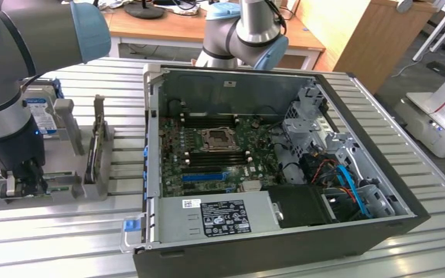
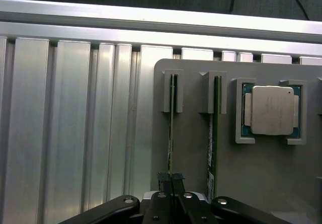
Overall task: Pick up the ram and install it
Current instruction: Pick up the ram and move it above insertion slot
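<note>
The ram (image 2: pixel 171 128) is a thin green stick standing on edge in a slotted grey holder (image 2: pixel 193 153). My gripper (image 2: pixel 170 177) is shut on its top edge, one black fingertip (image 2: pixel 163 178) on each side. A second green stick (image 2: pixel 212 133) stands in the neighbouring slot, apart from the fingers. In the exterior view my gripper (image 1: pixel 23 184) reaches straight down into the grey holder (image 1: pixel 68 191) at the exterior view's left, beside the open computer case (image 1: pixel 284 243).
A square silver processor (image 2: pixel 271 110) lies in a pocket of the holder beyond the second stick. A hard drive (image 1: pixel 41 110) stands behind the arm. The motherboard (image 1: pixel 215 156) lies exposed inside the case, with cables (image 1: pixel 346 179) on the exterior view's right. The table is ribbed aluminium (image 1: pixel 53 243).
</note>
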